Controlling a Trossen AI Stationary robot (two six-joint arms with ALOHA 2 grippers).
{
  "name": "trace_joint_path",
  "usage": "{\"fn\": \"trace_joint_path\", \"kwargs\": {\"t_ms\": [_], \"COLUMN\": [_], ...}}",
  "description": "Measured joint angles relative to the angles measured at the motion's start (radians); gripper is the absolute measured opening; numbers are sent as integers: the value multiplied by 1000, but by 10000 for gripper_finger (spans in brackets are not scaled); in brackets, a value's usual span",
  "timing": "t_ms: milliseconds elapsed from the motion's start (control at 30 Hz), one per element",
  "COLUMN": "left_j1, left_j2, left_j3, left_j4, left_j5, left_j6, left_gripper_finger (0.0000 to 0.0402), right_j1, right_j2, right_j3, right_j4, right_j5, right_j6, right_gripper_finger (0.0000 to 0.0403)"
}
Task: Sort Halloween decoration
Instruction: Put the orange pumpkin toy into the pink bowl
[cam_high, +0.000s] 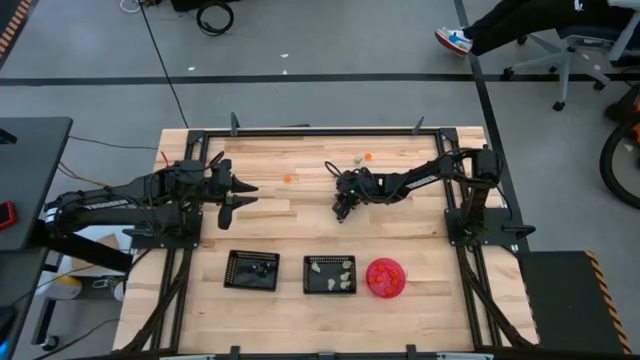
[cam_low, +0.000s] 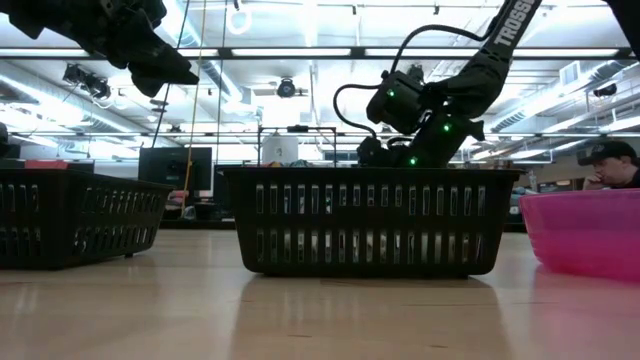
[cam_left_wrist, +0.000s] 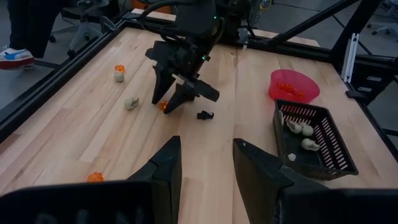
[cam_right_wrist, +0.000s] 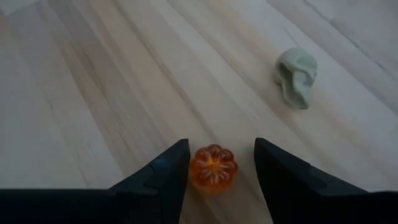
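My right gripper (cam_right_wrist: 214, 180) is open and low over the table's middle (cam_high: 343, 205). Its fingers stand on either side of a small orange pumpkin (cam_right_wrist: 213, 168) that lies on the wood. A pale skull trinket (cam_right_wrist: 296, 78) lies just beyond it. The left wrist view shows the right gripper (cam_left_wrist: 177, 99) with an orange trinket (cam_left_wrist: 163, 106), a black trinket (cam_left_wrist: 205, 115) and a pale skull (cam_left_wrist: 130, 102) around it. A pale and an orange trinket (cam_left_wrist: 118, 73) lie farther off, and another orange trinket (cam_left_wrist: 94, 177) lies nearer. My left gripper (cam_high: 243, 195) waits open above the table's left part. My right gripper comes at the orange pumpkin (cam_right_wrist: 213, 168) from above, slanting down, one finger on each side. One finger (cam_right_wrist: 174, 171) stands right at the pumpkin's edge and the other stands clear of it. Whether the near finger touches it, I cannot tell. The pumpkin rests on the table.
Along the near edge stand a black mesh tray with dark bits (cam_high: 252, 270), a black mesh tray with pale trinkets (cam_high: 330, 274) and a round pink bowl with orange pieces (cam_high: 386, 278). Loose trinkets (cam_high: 368, 156) (cam_high: 288, 178) lie toward the far edge. A person sits beyond the table (cam_low: 610, 160).
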Motion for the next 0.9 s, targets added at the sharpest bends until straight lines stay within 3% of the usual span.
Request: {"fn": "trace_joint_path", "kwargs": {"t_ms": [467, 900], "left_j1": [0, 0], "left_j2": [0, 0], "left_j3": [0, 0], "left_j4": [0, -1], "left_j5": [0, 0], "left_j6": [0, 0], "left_gripper_finger": [116, 116], "right_j1": [0, 66], "right_j2": [-27, -225], "right_j3": [0, -6], "right_j4": [-71, -272], "right_j5": [-50, -221], "right_j6": [1, 110], "right_gripper_finger": [105, 109]}}
